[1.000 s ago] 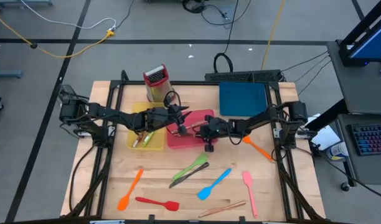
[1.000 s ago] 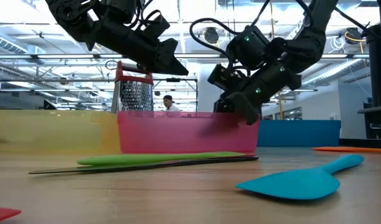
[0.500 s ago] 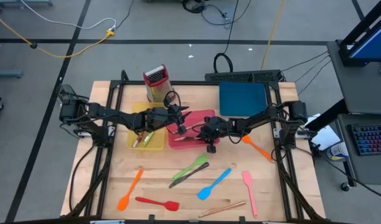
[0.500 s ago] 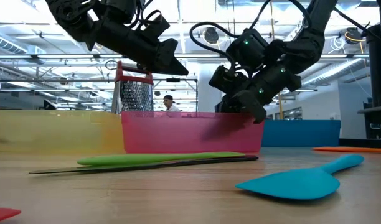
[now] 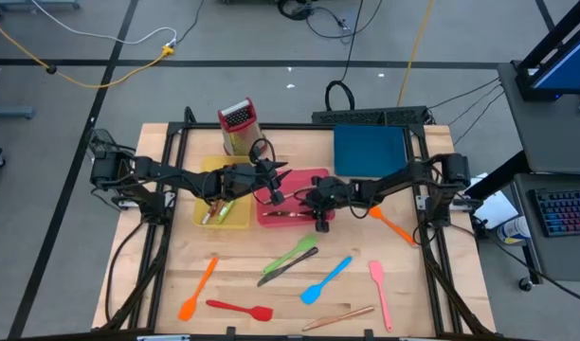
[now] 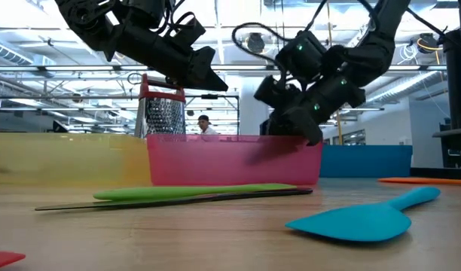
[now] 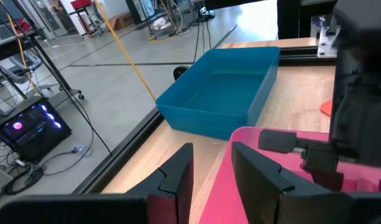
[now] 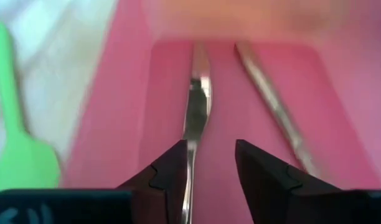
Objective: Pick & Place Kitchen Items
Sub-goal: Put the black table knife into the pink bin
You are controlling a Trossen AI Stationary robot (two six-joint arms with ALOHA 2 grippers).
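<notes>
Pink tray [image 5: 309,180] holds two metal cutlery pieces; one knife [image 8: 193,118] lies flat directly under the right gripper [image 8: 208,163], whose jaws stand parted and grip nothing. Judgement: the release is under way; lift straight up, clear of the tray wall. Left gripper [image 7: 210,167] hovers over the tray's far edge, part open, empty. Remaining utensils, including the green spatula [image 5: 292,254], lie on the table.
</notes>
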